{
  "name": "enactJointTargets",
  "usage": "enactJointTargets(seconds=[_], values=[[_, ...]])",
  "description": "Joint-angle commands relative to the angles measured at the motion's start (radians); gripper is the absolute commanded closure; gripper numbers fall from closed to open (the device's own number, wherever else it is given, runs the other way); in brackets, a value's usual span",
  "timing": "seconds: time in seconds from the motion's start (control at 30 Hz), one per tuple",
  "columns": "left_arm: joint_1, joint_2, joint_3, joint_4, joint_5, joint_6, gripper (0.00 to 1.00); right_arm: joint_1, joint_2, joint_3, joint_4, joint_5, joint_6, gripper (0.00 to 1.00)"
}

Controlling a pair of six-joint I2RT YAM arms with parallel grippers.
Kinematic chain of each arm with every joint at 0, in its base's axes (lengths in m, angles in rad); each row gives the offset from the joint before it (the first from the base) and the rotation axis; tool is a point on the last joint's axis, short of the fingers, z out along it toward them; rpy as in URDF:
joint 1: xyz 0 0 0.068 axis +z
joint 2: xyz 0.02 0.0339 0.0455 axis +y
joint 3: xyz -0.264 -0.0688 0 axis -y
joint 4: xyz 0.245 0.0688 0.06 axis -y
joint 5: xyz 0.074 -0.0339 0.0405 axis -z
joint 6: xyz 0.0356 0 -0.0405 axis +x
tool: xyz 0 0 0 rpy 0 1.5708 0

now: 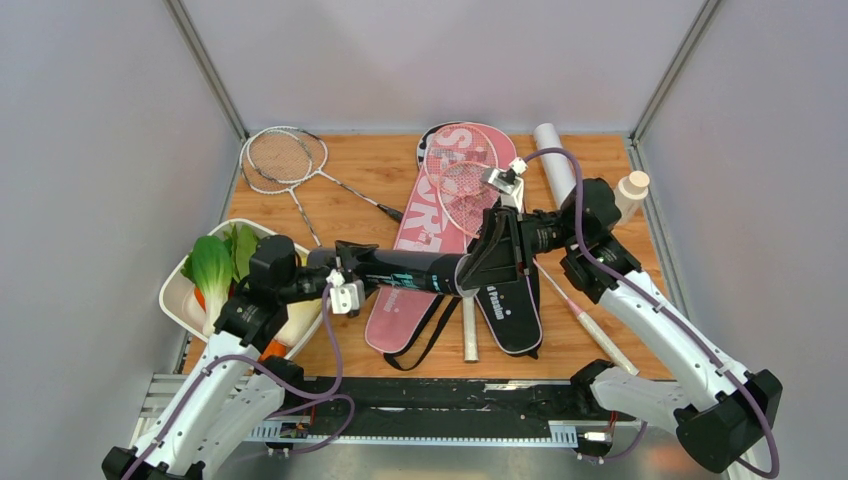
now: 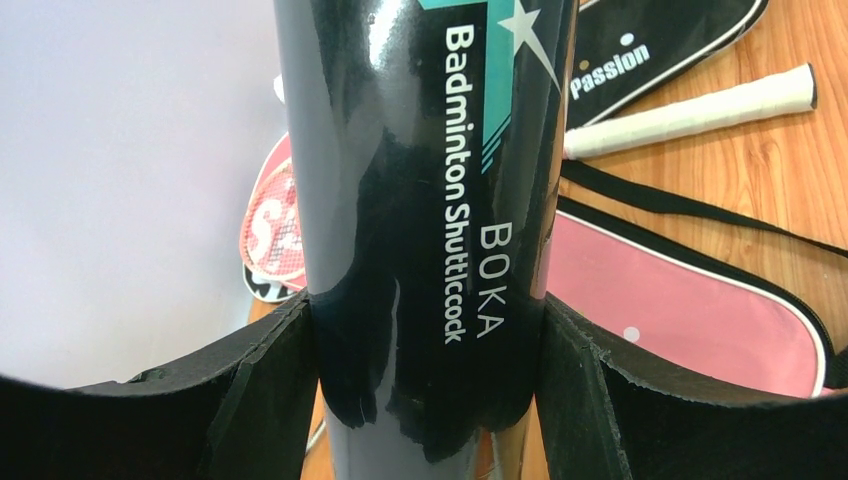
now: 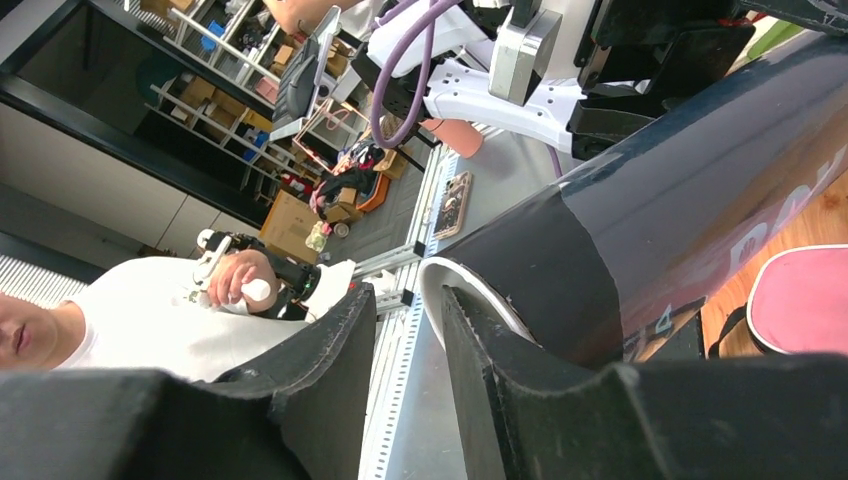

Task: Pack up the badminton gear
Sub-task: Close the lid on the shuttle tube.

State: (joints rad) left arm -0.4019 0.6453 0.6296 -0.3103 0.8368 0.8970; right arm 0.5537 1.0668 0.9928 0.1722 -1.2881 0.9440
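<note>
My left gripper is shut on a black "Badminton Shuttlecock" tube and holds it tilted above the table; both pads press its sides in the left wrist view, where the left gripper clamps the tube. My right gripper meets the tube's right end. Its jaws stand a little apart with nothing between them, and in the right wrist view the right gripper has one fingertip at the white rim of the tube. Pink rackets lie on a pink bag.
Silver rackets lie at the back left. A black bag lies under the tube, a white tube at the back right, and a small bottle near the right wall. A tray of vegetables sits at the left.
</note>
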Motion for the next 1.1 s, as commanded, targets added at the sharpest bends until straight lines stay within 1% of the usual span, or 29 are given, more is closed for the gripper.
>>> enactJointTargets(seconds=[0.0, 0.1, 0.17, 0.27, 0.33, 0.5, 0.6, 0.63, 0.67, 0.7, 0.73, 0.8, 0.83, 0.9, 0.97, 1.0, 1.03, 1.07], values=[[-0.037, -0.048, 0.101, 0.383, 0.340, -0.046, 1.00, 0.006, 0.064, -0.036, -0.016, 0.181, -0.037, 0.58], [-0.038, -0.042, 0.096, 0.486, 0.372, -0.141, 1.00, 0.021, 0.069, -0.069, 0.063, 0.168, 0.006, 0.57], [-0.038, -0.037, 0.087, 0.614, 0.384, -0.212, 1.00, 0.032, 0.079, -0.086, 0.120, 0.163, 0.034, 0.56], [-0.037, -0.028, 0.080, 0.684, 0.387, -0.278, 1.00, 0.040, 0.102, -0.091, 0.192, 0.160, 0.066, 0.56], [-0.040, -0.025, 0.077, 0.691, 0.380, -0.281, 1.00, 0.046, 0.119, -0.086, 0.223, 0.159, 0.070, 0.56], [-0.039, -0.021, 0.065, 0.703, 0.376, -0.283, 1.00, 0.045, 0.153, -0.062, 0.182, 0.188, 0.047, 0.57], [-0.040, -0.019, 0.071, 0.687, 0.363, -0.269, 1.00, 0.043, 0.147, -0.047, 0.180, 0.197, 0.058, 0.57], [-0.040, -0.023, 0.074, 0.640, 0.348, -0.254, 1.00, 0.040, 0.137, -0.033, 0.179, 0.205, 0.066, 0.57], [-0.039, -0.025, 0.086, 0.606, 0.300, -0.204, 1.00, 0.035, 0.121, -0.018, 0.176, 0.217, 0.075, 0.57], [-0.040, -0.028, 0.092, 0.537, 0.270, -0.193, 1.00, 0.027, 0.102, 0.008, 0.167, 0.232, 0.084, 0.57], [-0.040, -0.029, 0.101, 0.511, 0.197, -0.193, 1.00, 0.009, 0.074, 0.054, 0.136, 0.258, 0.082, 0.54], [-0.040, -0.024, 0.111, 0.438, 0.106, -0.182, 1.00, -0.023, 0.016, 0.131, 0.051, 0.325, 0.039, 0.47], [-0.039, -0.023, 0.114, 0.417, 0.085, -0.193, 1.00, -0.035, -0.015, 0.161, 0.020, 0.362, 0.004, 0.42], [-0.039, -0.020, 0.123, 0.445, 0.043, -0.282, 1.00, -0.041, -0.093, 0.190, -0.010, 0.481, -0.070, 0.30], [-0.040, -0.015, 0.125, 0.518, 0.006, -0.490, 0.99, -0.041, -0.168, 0.179, -0.016, 0.602, -0.144, 0.20], [-0.040, -0.008, 0.127, 0.569, -0.029, -0.547, 0.99, -0.041, -0.197, 0.167, -0.016, 0.650, -0.175, 0.15], [-0.039, -0.002, 0.129, 0.593, -0.053, -0.671, 0.99, -0.041, -0.222, 0.159, -0.015, 0.689, -0.208, 0.11], [-0.040, 0.016, 0.138, 0.619, -0.105, -0.726, 0.99, -0.041, -0.239, 0.149, -0.012, 0.716, -0.239, 0.08]])
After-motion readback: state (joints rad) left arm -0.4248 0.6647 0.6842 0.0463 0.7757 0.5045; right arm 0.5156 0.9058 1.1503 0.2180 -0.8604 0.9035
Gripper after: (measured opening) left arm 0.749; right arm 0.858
